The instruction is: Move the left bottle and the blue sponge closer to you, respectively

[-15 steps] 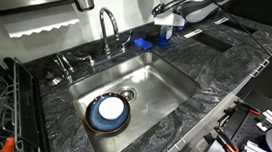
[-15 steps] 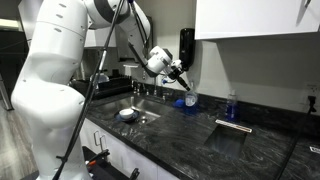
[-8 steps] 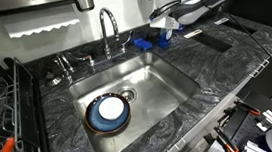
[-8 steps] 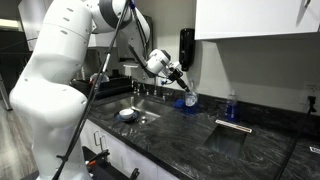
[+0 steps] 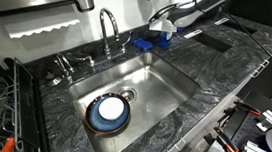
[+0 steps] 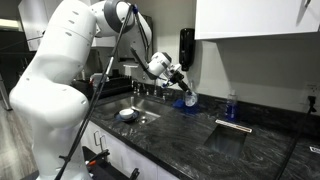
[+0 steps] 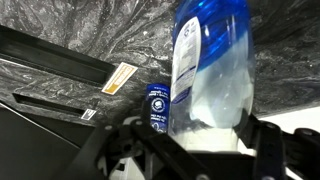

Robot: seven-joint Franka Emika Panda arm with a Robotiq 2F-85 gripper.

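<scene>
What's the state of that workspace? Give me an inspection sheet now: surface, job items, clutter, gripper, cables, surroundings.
Surface: dark marbled countertop around a steel sink.
Job's things: left bottle between the gripper fingers, at the back of the counter; blue sponge flat on the counter beside the faucet, not held.
Clutter: second bottle standing apart, further along the counter; blue-and-white plate in the sink; dish rack at the counter's end.
Gripper: gripper is closing around the left bottle.
Cables: black cable hanging along the arm.
Surroundings: wall dispenser; white cabinet above the counter.
</scene>
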